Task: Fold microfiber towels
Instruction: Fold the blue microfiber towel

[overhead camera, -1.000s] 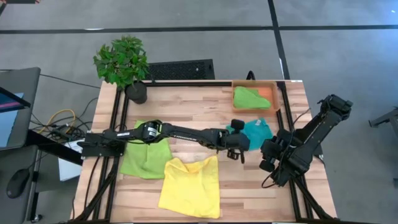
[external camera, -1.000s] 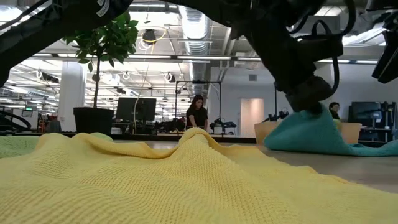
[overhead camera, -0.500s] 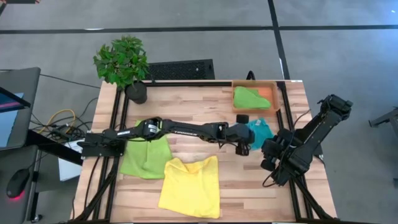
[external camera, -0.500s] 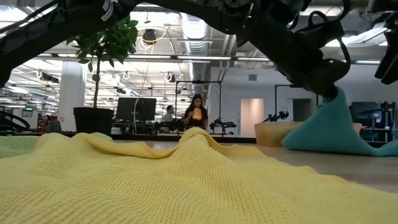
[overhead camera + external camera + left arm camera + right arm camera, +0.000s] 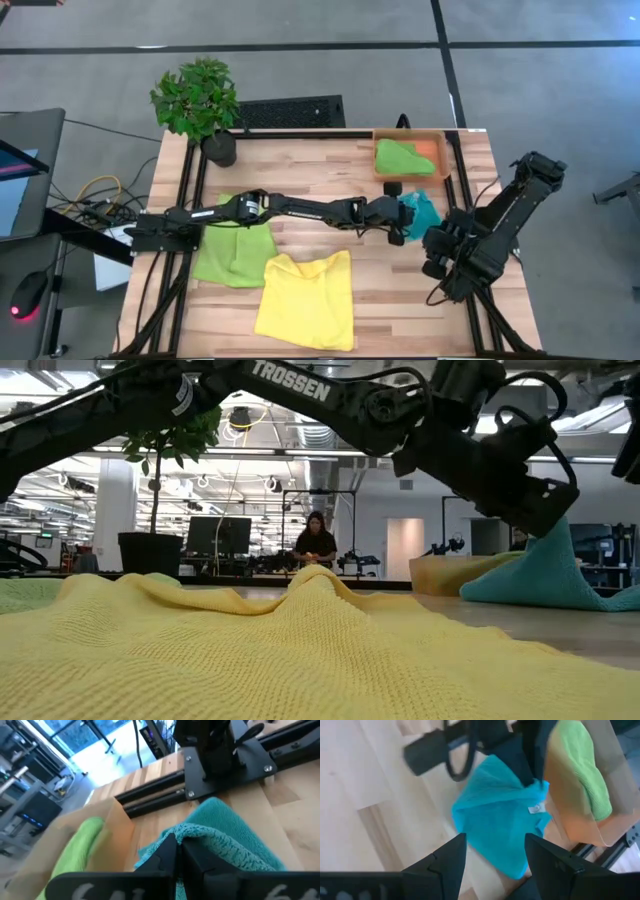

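— Where do the cameras sit?
— One hangs above, facing straight down on the whole desk (image 5: 330,170). One rests at desk height, looking level into the room.
— And the wrist ones?
— Close in; both share the teal towel (image 5: 225,835) by the left tool (image 5: 398,231).

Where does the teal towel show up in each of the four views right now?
High view: teal towel, right of centre, below the orange tray.
Low view: far right, lifted into a peak.
Left wrist view: centre, pinched in the left gripper.
Right wrist view: centre.
Shared landmark: the orange tray holding a green towel.
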### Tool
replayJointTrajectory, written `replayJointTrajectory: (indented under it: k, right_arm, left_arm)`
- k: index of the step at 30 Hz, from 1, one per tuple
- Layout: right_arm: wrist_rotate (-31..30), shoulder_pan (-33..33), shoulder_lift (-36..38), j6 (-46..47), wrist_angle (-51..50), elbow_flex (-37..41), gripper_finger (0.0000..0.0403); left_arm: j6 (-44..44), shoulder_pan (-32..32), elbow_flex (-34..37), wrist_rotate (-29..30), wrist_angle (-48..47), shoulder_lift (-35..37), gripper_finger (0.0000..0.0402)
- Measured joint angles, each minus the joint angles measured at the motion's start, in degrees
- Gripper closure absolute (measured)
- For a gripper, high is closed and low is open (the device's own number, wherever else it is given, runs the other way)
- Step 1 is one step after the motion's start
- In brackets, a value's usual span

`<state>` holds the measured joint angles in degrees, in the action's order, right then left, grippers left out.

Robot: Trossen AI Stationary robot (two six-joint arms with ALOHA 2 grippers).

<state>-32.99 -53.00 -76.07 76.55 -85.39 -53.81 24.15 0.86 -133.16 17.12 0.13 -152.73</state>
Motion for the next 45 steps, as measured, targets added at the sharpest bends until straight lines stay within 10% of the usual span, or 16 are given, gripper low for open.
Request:
replayJointTrajectory:
  k: [14, 29, 45]
  right_arm:
    - [-1.4, -2.5, 0.0, 1.5, -0.1, -1.0, 0.0178]
    - [-1.5, -2.5, 0.0, 1.5, -0.1, -1.0, 0.0178]
    - [-3.1, -5.5, 0.0, 5.9, -2.7, -1.0, 0.0178]
  left_arm:
    - [-4.4, -0.7, 0.0, -3.4, 2.5, -0.2, 0.0371]
    - [-8.2, -0.3, -0.7, -3.2, 4.1, -0.2, 0.0222]
    - [8.3, 3.1, -1.8, 4.4, 4.9, -0.2, 0.0213]
